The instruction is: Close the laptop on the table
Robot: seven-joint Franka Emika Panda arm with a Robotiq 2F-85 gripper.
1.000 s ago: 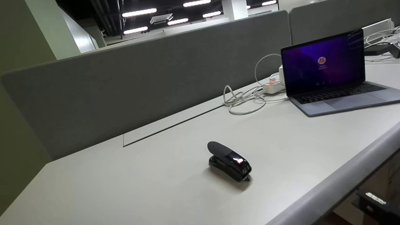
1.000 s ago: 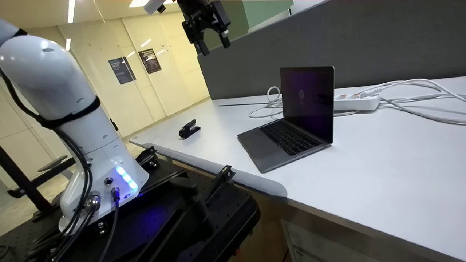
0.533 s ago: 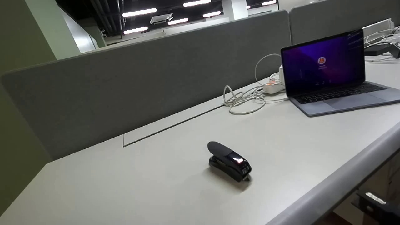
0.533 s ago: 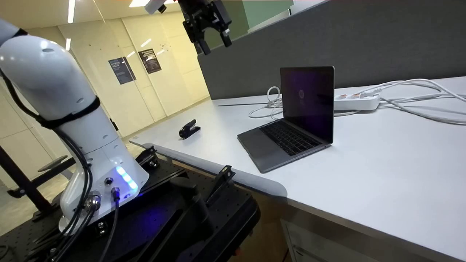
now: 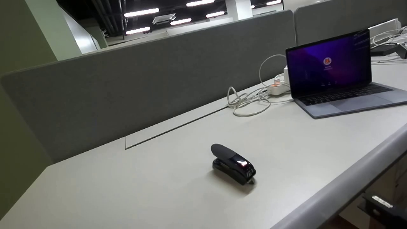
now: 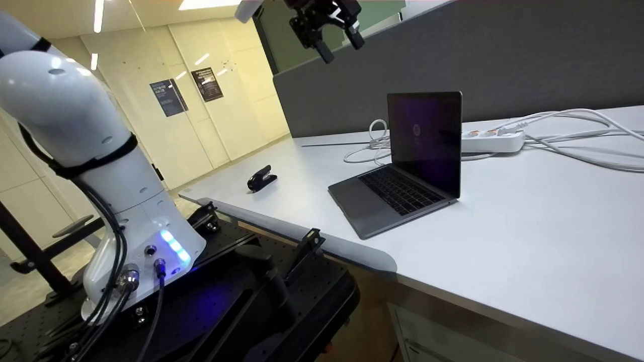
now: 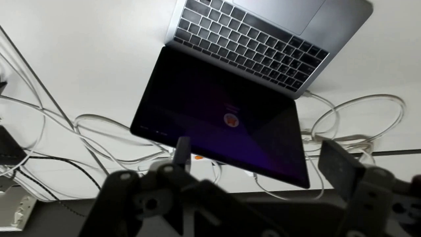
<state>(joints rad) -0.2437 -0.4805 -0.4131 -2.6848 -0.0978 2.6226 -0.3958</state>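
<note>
The laptop (image 6: pixel 395 166) sits on the table (image 6: pixel 528 226), its lid (image 6: pixel 426 143) raised steeply from the keyboard (image 6: pixel 402 190) and its screen (image 5: pixel 332 74) lit dark purple (a small orange icon (image 5: pixel 327 61) glows on it). In an exterior view the gripper (image 6: pixel 342 49) hangs in the air, to the left of the lid, higher than its top edge and apart from it. The hand is released: its two fingers stand spread, tips pointing down.

The wrist view looks down on the laptop. There the left finger (image 7: pixel 182 151) covers a bit of the lid's top edge, the right finger (image 7: pixel 340 168) stands to the right of the lid, and much of the screen shows between the two. How high the tips are above the lid cannot be told from that view.

In both exterior views a black stapler (image 5: pixel 233 165) rests on the table, left of the laptop and well apart from it. In an exterior view a white power strip (image 6: pixel 493 142) lies to the right of the lid and farther back, a grey partition (image 6: pixel 528 60) runs along the table's far edge, and the white arm (image 6: pixel 141 216) rises at the near left.
</note>
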